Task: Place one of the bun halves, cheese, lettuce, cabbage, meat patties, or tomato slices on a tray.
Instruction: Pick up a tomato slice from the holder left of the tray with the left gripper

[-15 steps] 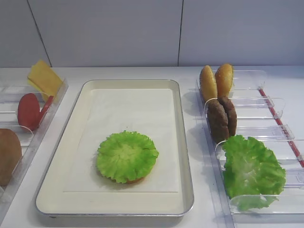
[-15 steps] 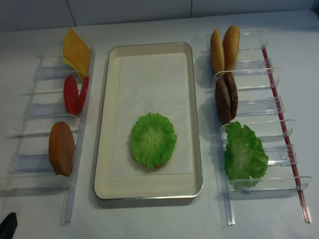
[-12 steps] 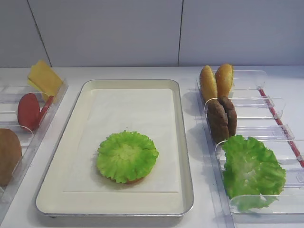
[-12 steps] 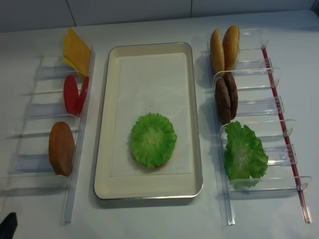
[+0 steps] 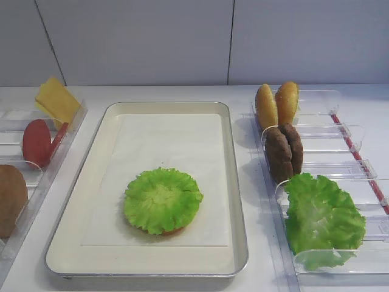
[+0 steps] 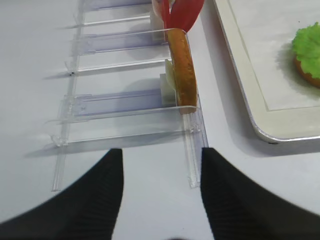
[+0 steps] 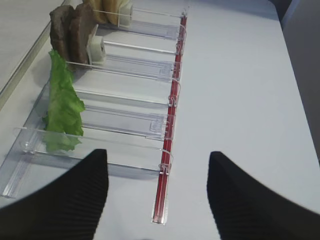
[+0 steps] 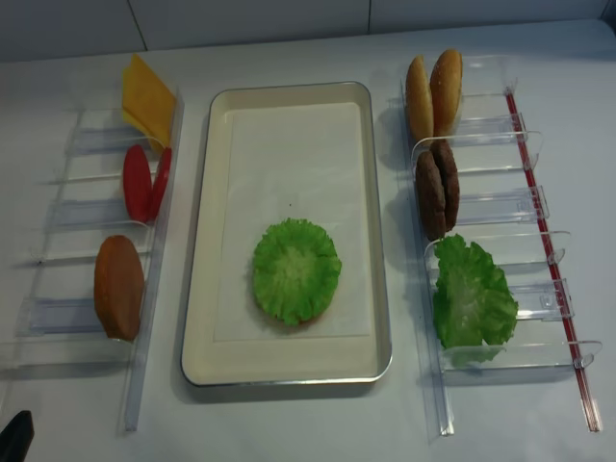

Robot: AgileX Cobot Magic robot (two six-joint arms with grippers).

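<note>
The tray point(image 8: 285, 106) occupies the centre of the top-down view, with its long axis running top to bottom of the frame. A lettuce leaf point(image 8: 296, 269) lies flat in the tray's lower half, on top of a bun half of which only an edge shows.

In the right bin rack point(image 8: 525, 207), from the upper right downward, two bun halves point(image 8: 433, 91) stand on edge, then two meat patties point(image 8: 436, 188) on edge, then more lettuce point(image 8: 471, 300). At left, from the top: the cheese point(image 8: 146, 96), the tomato slices point(image 8: 144, 181) and a single bun half point(image 8: 118, 286).

Compared with the earlier frames, nothing on the table has changed position.

The left gripper point(image 6: 161, 192) has its jaws apart, holds nothing, and sits at the lower edge of its wrist view. The right gripper point(image 7: 157, 195) also has its jaws apart and holds nothing.
</note>
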